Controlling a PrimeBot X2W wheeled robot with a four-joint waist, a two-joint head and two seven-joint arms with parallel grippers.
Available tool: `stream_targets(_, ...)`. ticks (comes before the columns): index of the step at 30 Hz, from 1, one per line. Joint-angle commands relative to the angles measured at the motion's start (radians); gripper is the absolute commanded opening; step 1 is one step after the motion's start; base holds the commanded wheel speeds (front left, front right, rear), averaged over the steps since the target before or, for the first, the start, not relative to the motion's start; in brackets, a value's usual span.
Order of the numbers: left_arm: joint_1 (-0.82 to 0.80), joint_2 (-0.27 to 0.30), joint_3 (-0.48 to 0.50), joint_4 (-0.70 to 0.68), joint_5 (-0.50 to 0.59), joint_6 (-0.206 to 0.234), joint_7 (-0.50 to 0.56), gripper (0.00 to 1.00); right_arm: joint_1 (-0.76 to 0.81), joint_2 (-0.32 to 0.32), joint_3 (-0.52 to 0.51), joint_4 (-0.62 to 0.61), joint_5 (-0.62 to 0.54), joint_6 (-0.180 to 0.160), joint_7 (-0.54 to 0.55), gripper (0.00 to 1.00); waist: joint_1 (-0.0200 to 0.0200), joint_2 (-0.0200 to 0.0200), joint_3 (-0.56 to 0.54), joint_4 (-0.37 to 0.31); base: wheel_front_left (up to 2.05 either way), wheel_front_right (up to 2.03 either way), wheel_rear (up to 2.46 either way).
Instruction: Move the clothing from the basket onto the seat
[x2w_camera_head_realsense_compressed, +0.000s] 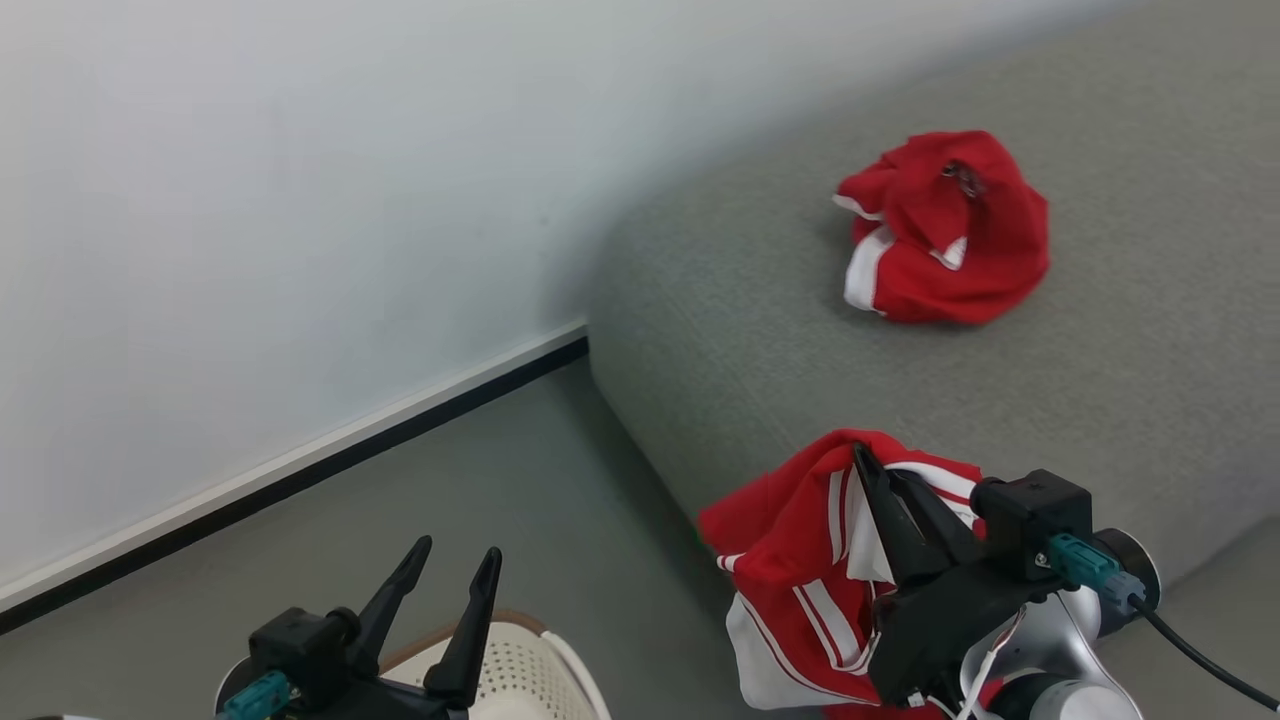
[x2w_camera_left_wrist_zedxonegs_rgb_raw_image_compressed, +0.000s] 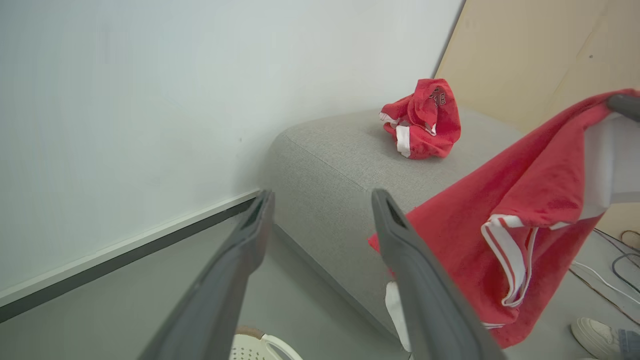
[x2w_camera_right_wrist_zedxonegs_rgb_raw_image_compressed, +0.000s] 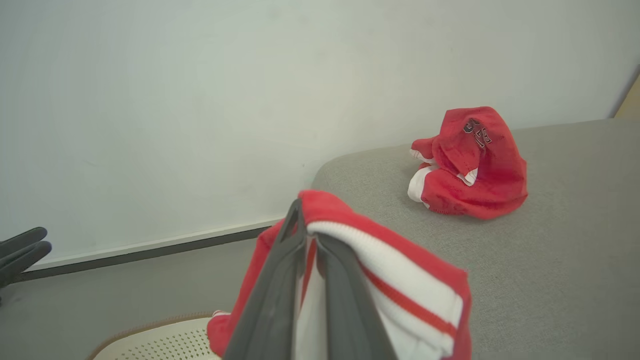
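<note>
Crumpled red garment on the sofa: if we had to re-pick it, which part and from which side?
Probably the raised fold at the top of the garment, the one with the dark emblem, coming straight down from above. It stands highest on the heap, so fingers can close across it, while the white-trimmed edges lie flat against the sofa and offer little to pinch.

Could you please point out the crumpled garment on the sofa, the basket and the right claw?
crumpled garment (x2w_camera_head_realsense_compressed: 950, 235), head view, red middle.
basket (x2w_camera_head_realsense_compressed: 512, 668), head view, perforated wall.
right claw (x2w_camera_head_realsense_compressed: 862, 458), head view, between tips gripping held garment (x2w_camera_head_realsense_compressed: 790, 530).
</note>
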Motion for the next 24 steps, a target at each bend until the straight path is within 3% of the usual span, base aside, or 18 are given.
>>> stream_targets(1,0.010,0.004,0.001,-0.002,0.002,0.001,-0.004,1.00,0.014,0.001,0.003,-0.006,0.009,0.000,-0.005,0.00,0.0000,-0.0001,0.016,-0.056,0.00,0.00,0.00)
stream_targets(19,-0.004,-0.008,-0.026,-0.012,-0.007,-0.010,0.021,1.00,-0.024,0.008,-0.024,0.034,0.026,0.000,-0.009,0.00,0.0000,-0.0001,0.040,-0.077,0.00,0.00,0.00)
stream_targets(24,-0.029,-0.016,-0.047,-0.039,0.014,-0.006,0.037,1.00,-0.129,-0.046,-0.029,0.084,0.040,0.000,0.008,0.00,0.0000,-0.0001,0.087,-0.045,0.00,0.00,0.00)
